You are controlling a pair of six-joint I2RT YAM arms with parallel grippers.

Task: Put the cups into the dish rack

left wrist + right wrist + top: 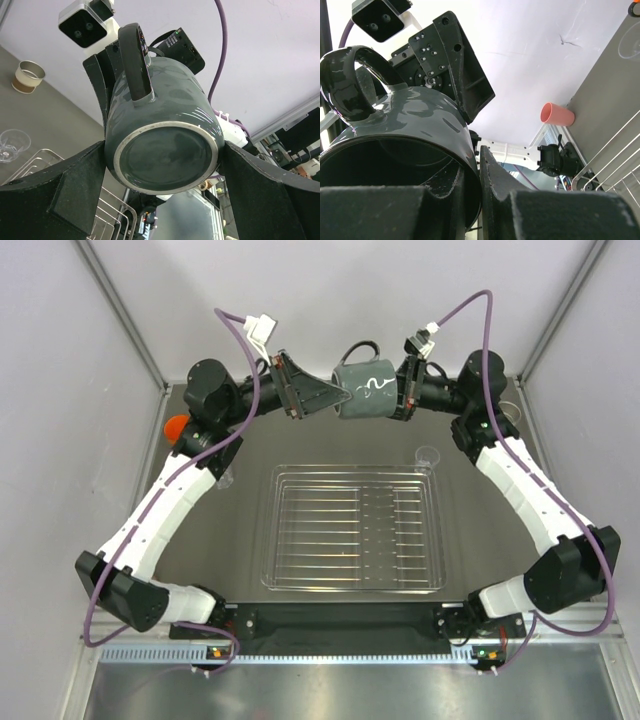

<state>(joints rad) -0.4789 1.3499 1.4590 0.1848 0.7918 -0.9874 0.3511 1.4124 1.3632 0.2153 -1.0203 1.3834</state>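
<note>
A dark grey cup with a handle [365, 390] hangs in the air on its side, over the back of the table. My right gripper [402, 390] is shut on its rim, with one finger inside and one outside, as the right wrist view [476, 190] shows. My left gripper [330, 396] is open, its fingers [55, 195] spread on either side of the cup's base [165, 150]. The silver wire dish rack [350, 530] lies flat on the table below and holds no cups.
A clear cup [427, 454] stands by the rack's far right corner. An orange cup [177, 427] stands at the back left and also shows in the right wrist view [557, 114]. A cream cup [27, 76] stands at the back right. Grey walls enclose the table.
</note>
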